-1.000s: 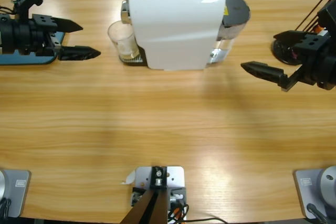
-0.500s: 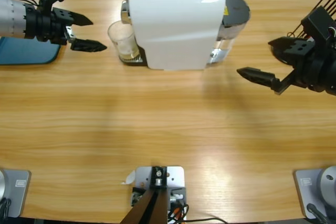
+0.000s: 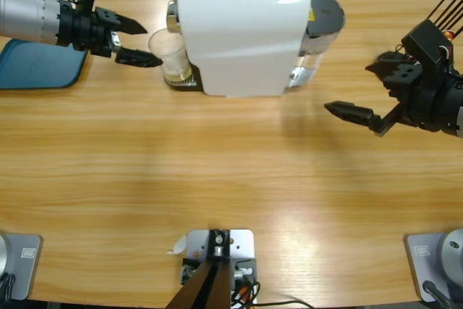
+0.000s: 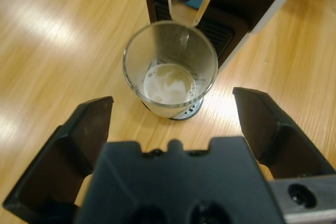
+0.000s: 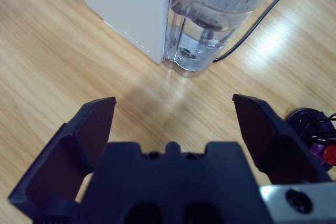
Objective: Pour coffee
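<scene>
The glass (image 4: 170, 69) holding a little coffee (image 4: 169, 83) stands upright under the coffee machine's (image 3: 242, 30) spout, far left on the worktop (image 3: 217, 171). The left pincer (image 3: 134, 40) gapes empty just left of it, jaw tips flanking the rim. The right pincer (image 3: 365, 92), also open and empty, hangs well apart on the right.

blue tray (image 3: 36, 74) | far left table (image 3: 217, 171) edge | lying flat
</scene>
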`<state>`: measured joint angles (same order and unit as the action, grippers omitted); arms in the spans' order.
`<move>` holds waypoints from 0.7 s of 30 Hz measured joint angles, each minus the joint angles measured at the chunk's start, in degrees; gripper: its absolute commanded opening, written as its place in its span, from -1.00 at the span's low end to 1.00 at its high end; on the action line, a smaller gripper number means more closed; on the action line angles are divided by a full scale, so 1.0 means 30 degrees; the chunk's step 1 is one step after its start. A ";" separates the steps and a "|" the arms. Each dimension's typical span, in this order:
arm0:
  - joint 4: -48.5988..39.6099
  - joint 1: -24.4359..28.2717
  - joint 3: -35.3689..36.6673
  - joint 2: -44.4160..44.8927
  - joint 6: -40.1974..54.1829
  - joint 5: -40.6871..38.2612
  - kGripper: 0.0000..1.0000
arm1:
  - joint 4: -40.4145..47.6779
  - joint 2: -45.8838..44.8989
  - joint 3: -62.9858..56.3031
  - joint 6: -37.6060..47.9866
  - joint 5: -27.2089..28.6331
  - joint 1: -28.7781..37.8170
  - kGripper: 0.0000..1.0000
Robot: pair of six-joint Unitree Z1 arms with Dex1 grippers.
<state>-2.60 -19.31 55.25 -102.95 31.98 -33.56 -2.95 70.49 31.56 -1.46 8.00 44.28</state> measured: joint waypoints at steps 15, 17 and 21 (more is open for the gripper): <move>0.0000 -0.0604 0.1004 -0.1544 0.0000 -0.0005 1.00 | -0.0086 0.0245 0.0130 0.0000 0.0000 0.0000 1.00; 0.0000 -0.0685 0.1183 -0.1656 0.0000 -0.0005 1.00 | -0.0105 0.0286 0.0271 0.0000 0.0000 0.0000 1.00; 0.0000 -0.0749 0.1823 -0.1893 0.0000 -0.0004 0.99 | -0.0107 0.0294 0.0459 0.0000 0.0000 0.0000 1.00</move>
<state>-2.60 -21.56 60.72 -108.62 31.98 -33.57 -3.27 71.37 32.93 -1.46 8.00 44.28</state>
